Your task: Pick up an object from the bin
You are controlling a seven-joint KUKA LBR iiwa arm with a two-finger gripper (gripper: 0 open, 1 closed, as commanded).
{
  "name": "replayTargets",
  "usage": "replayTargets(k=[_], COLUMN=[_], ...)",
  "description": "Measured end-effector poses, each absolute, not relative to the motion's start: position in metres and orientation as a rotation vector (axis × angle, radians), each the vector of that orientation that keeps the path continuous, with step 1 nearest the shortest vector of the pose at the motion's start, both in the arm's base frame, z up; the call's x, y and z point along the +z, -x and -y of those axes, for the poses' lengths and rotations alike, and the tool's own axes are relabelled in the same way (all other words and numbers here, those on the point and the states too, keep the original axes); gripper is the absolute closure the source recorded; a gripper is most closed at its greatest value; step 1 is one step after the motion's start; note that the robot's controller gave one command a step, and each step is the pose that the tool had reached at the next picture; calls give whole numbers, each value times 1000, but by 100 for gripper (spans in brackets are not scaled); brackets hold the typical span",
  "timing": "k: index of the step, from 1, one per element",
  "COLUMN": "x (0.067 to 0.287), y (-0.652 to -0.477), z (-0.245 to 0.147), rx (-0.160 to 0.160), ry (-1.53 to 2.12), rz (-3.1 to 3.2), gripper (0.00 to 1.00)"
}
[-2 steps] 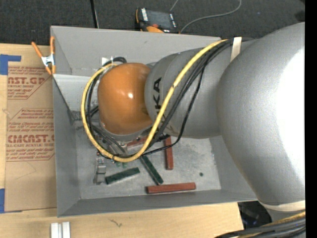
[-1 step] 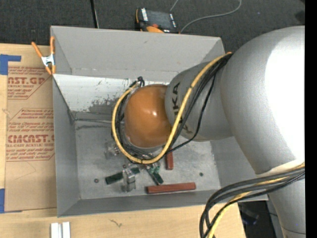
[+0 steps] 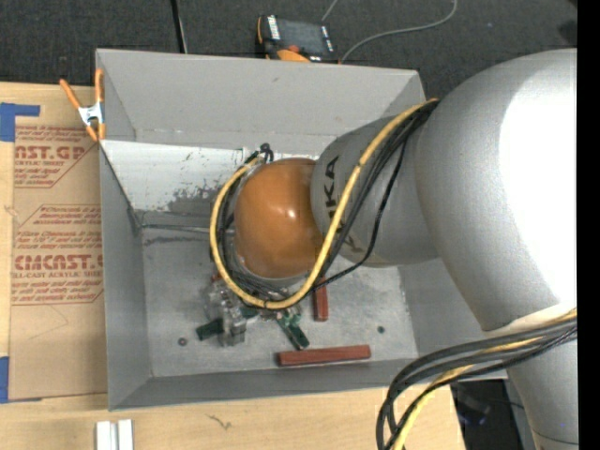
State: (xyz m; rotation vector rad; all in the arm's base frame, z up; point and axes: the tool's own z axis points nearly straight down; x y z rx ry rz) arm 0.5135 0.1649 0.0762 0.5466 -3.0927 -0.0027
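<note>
The gripper [image 3: 231, 319] is shown low over the floor of the grey metal bin [image 3: 173, 284], under the orange wrist cover [image 3: 274, 216]. Whether it is released or clenched cannot be told. Small dark green pieces [image 3: 296, 332] lie at it, and a long red-brown flat bar [image 3: 323, 353] lies near. Nothing is seen lifted, so grasping and raising are judged to remain.
</note>
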Motion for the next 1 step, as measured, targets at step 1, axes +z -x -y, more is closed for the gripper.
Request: replayTargets(k=[1], x=[213], y=[-483], z=[-181], rx=[-3], ry=[-594], rz=[3093], gripper=[100])
